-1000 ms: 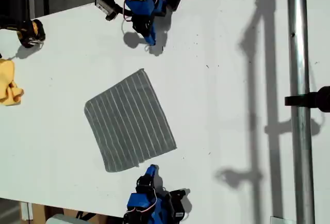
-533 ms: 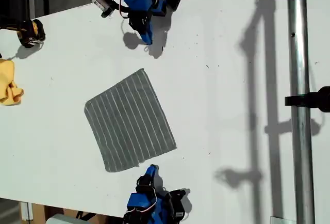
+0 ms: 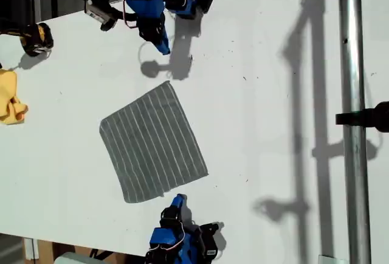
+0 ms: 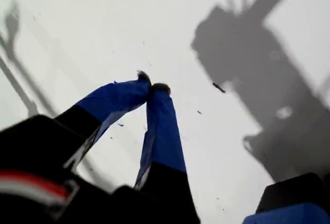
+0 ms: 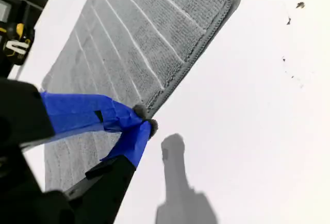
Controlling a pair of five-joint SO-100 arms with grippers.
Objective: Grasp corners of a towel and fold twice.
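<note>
My second claw (image 5: 145,119), tips pinched together, waits at the edge of the thin grey white-striped towel (image 3: 152,142) lying flat mid-table, probably staged for a corner, while beyond it my first claw (image 4: 152,82), also closed, hovers over the bare white table (image 3: 273,63).

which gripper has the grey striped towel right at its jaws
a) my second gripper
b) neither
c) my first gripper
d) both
a: in the second wrist view my second gripper has its jaws closed together right over the edge of the towel, while the first wrist view shows my first gripper over bare white table with no cloth near it.
</note>
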